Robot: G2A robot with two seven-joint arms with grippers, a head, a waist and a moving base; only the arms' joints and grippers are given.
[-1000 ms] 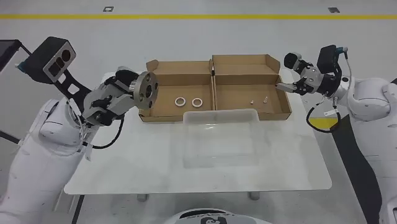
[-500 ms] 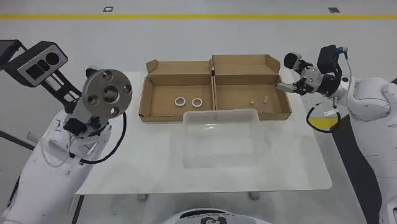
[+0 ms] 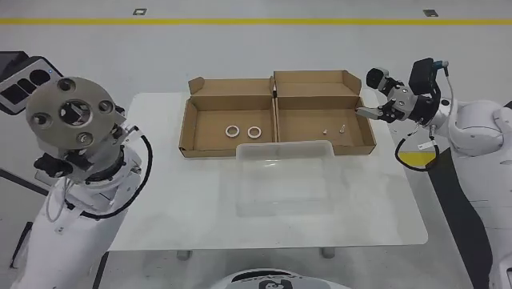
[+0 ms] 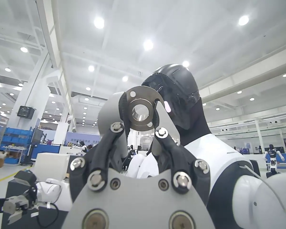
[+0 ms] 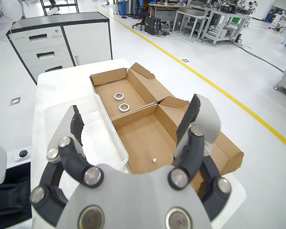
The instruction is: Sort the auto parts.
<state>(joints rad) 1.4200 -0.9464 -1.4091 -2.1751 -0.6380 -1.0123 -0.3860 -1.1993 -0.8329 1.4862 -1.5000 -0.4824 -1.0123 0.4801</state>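
Observation:
A round metal flange with a centre bore and bolt holes is clamped between the fingers of my left gripper, which is shut on it. In the top view the flange is held high, left of the table's edge, face up. My right gripper stands open and holds nothing, beside the right end of the cardboard box. Two metal rings lie in the box's left compartment. A small bolt lies in the right compartment, which the top view shows holding two small parts.
A clear plastic tray sits on the white table just in front of the cardboard box. The box flaps stand up along the far side. A cabinet with drawers stands beyond the table's left end.
My left arm has swung the flange away from the box's left end, out past the table's left edge and up toward the camera. The right arm has stayed still.

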